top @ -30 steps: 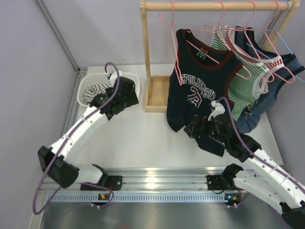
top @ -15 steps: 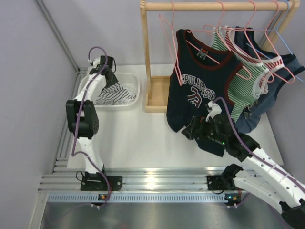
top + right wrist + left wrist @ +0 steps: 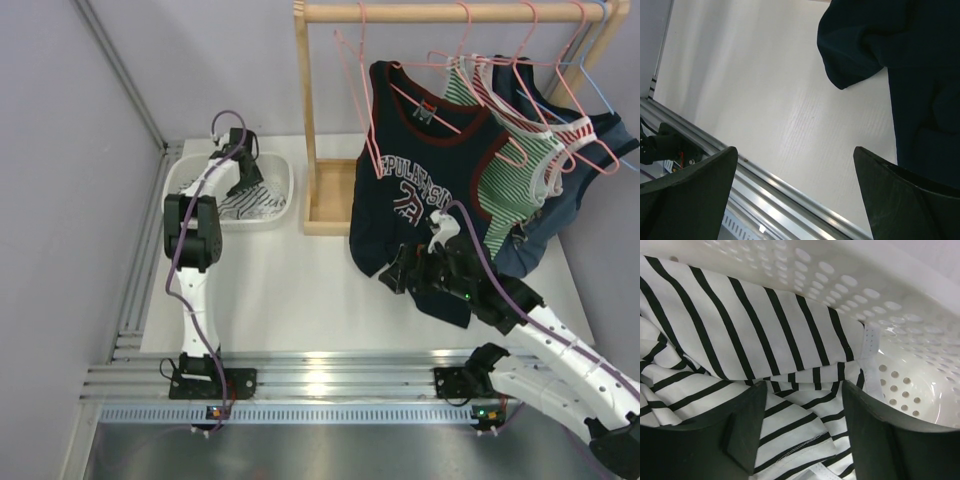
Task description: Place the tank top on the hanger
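One left gripper point(image 3: 799, 440), jaws spread, tank top point(image 3: 755, 335) between them (inside basket point(image 3: 900, 315)).

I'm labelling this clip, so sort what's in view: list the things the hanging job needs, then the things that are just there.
For the job:
tank top, lying beneath the open left gripper
empty pink hanger

Just there:
white basket that holds the tank top
wooden rack
navy lettered top
green-and-white striped top
light blue hanger
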`<action>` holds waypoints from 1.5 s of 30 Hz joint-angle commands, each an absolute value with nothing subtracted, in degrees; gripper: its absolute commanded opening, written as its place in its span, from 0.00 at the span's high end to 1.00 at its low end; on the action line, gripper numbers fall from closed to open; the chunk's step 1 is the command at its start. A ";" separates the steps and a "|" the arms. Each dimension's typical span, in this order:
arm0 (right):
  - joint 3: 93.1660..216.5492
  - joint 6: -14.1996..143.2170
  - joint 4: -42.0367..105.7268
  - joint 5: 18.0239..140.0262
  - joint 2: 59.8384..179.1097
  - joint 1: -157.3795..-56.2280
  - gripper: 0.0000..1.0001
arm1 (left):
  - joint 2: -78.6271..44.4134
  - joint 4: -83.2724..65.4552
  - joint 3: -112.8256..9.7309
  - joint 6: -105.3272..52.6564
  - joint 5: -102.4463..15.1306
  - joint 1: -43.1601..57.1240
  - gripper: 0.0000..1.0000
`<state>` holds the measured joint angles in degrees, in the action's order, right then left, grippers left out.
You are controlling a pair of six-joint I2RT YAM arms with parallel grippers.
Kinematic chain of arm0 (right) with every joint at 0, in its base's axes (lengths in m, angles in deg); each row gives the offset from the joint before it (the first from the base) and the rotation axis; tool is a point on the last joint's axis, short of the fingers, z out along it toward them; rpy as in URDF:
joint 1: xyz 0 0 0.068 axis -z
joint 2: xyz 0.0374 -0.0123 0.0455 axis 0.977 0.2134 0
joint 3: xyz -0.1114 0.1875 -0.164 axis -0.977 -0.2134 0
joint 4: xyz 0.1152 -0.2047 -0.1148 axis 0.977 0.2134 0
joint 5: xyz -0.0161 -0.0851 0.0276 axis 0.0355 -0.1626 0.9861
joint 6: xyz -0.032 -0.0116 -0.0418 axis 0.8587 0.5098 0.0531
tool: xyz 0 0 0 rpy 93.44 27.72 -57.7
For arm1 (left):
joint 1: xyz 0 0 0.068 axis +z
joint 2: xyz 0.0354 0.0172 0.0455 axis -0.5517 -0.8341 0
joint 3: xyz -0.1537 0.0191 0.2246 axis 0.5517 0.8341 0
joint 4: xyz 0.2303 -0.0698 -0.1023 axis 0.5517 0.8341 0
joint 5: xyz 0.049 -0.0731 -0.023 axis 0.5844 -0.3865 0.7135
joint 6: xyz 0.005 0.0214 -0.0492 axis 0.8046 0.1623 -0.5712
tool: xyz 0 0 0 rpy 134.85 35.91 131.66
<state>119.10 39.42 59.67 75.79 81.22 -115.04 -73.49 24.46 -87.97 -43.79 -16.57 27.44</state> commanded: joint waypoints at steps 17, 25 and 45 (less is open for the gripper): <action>119.21 40.12 57.79 76.75 79.88 -115.56 0.00 | -62.30 15.69 -80.10 -42.97 -18.70 27.59 1.00; 119.39 40.12 57.18 76.39 80.67 -115.65 0.00 | -50.18 16.31 -80.29 -41.21 -20.10 26.01 1.00; 122.90 41.18 57.00 73.67 85.32 -115.64 0.00 | -17.75 20.69 -79.91 -32.07 -11.40 10.46 1.00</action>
